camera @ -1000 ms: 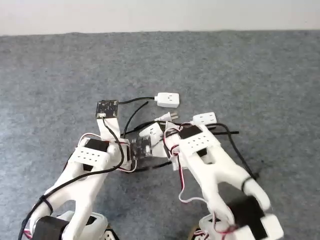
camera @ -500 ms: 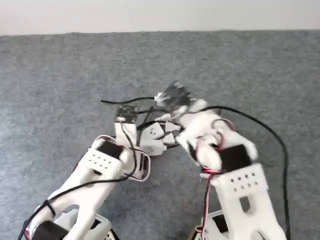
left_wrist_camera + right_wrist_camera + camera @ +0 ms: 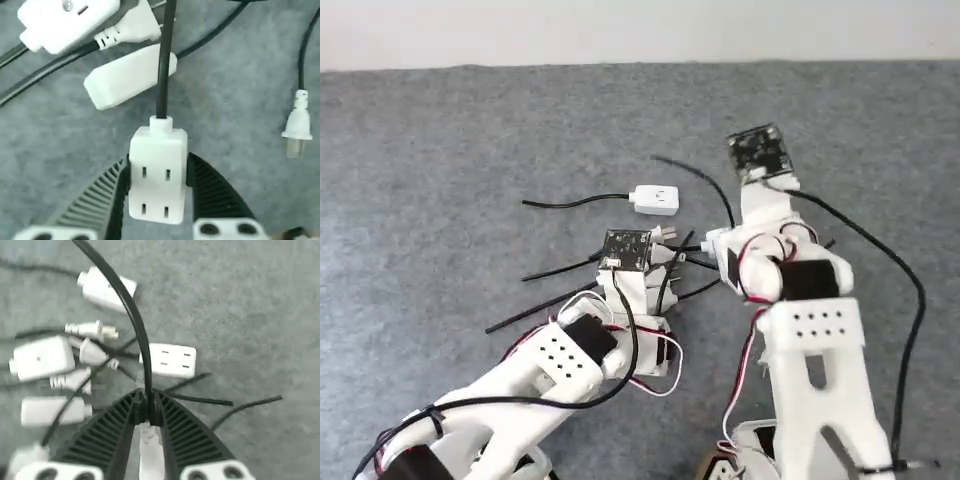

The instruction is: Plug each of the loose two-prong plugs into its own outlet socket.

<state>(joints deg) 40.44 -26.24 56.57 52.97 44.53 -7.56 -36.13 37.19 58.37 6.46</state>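
The white plastic two-outlet socket block [image 3: 159,185] was clamped by its side walls in the left pincer [image 3: 159,161], slotted face turned up towards the wrist camera. In my judgement it was held this way to present the slots to a plug. Whether it touched the grey carpet-like bench [image 3: 440,150] could not be told. The right pincer [image 3: 146,396] was closed fully on a thin black cord just where it leaves its white plug body [image 3: 146,450], a grip that would suit steering the plug; the prongs were hidden. A second white slotted socket block [image 3: 167,360] lay on the bench just beyond that pincer, apart from it. A loose white two-prong plug [image 3: 296,127] lay to one side of the held block, untouched. No legible marking was found on any face.
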